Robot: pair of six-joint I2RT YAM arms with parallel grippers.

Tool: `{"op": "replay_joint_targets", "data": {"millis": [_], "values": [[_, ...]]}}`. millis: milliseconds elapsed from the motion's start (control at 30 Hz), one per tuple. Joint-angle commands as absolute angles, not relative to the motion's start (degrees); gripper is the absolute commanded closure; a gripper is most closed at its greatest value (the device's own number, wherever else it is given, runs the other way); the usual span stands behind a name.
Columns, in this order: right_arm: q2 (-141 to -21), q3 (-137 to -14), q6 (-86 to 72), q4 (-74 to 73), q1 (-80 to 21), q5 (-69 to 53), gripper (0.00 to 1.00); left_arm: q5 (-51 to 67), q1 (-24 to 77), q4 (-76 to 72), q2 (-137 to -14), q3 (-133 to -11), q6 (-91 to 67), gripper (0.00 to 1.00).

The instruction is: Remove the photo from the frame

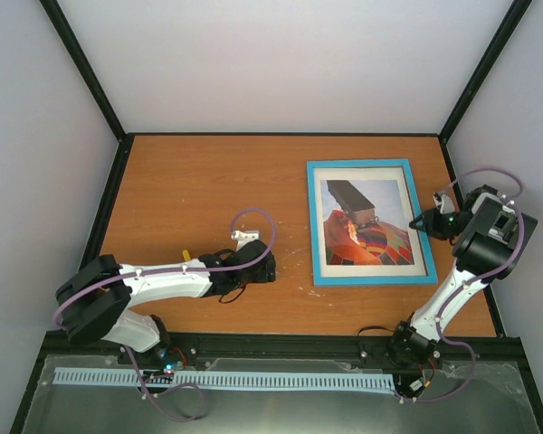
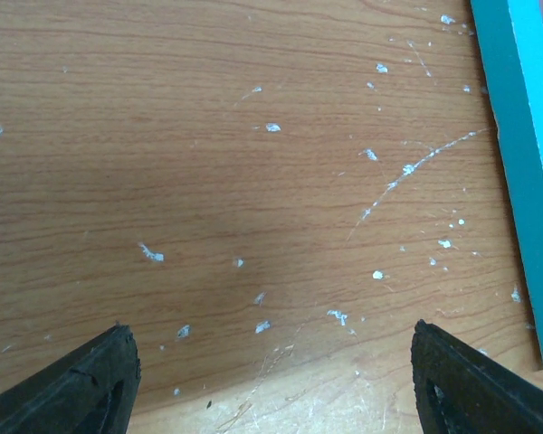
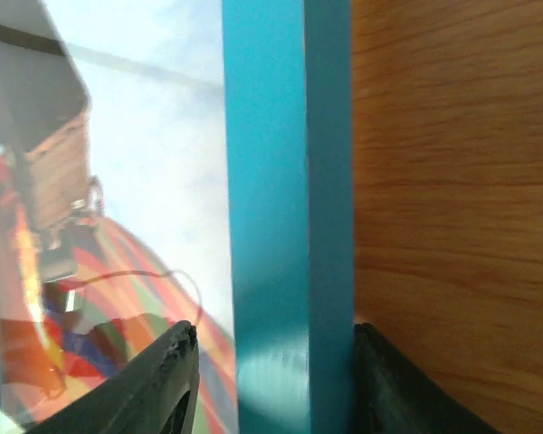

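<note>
Photo (image 1: 366,221) sits face up inside the frame (image 1: 371,165), right of centre on the table (image 1: 199,181); right gripper (image 3: 276,348) straddles the right border, jaws loosely spread, likely for lifting; left gripper (image 2: 271,362) hovers spread nearby.

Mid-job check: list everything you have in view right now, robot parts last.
table: one, orange-brown wood, floor of the enclosure
walls: three in view, white with black struts, around the table
frame: one, light blue, flat on the table's right side
photo: one, red, orange and yellow checks with a dark block, face up in the frame
flecks: many, white, scattered on the table left of the frame
yellow speck: one, on the table's left half, too small to identify
left arm: one, white and black, near left
right arm: one, white and black, near right
left pincer: one, black, open, over bare table left of the frame
right pincer: one, black, open, astride the frame's right border
</note>
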State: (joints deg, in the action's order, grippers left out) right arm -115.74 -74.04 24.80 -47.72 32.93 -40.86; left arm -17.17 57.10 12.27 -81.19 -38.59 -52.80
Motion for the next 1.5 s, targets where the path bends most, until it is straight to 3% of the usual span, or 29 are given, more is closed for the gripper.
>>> {"op": "replay_joint_targets", "data": {"millis": [0,333,733,967,1467], "values": [[-115.9,-76.19,26.18,-46.37,33.33,-32.08,0.51,-16.7,56.69,10.3,-81.39,-38.99,-51.53,0.18],[-107.72,-72.83,28.63,-43.81,33.31,-29.04,0.45,-17.17,56.69,12.44,-82.28,-41.53,-50.48,0.18],[-84.5,-58.37,31.29,-35.15,29.81,-19.55,0.36,-19.25,56.79,18.82,-93.37,-57.72,-48.9,0.24],[-91.85,-62.87,30.9,-33.92,26.61,-15.65,0.37,-17.45,56.78,19.87,-103.31,-68.92,-49.05,0.31],[-102.33,-63.89,27.36,-27.7,20.29,-7.55,0.39,-18.31,57.13,28.38,-120.68,-87.2,-52.49,0.25]]}}
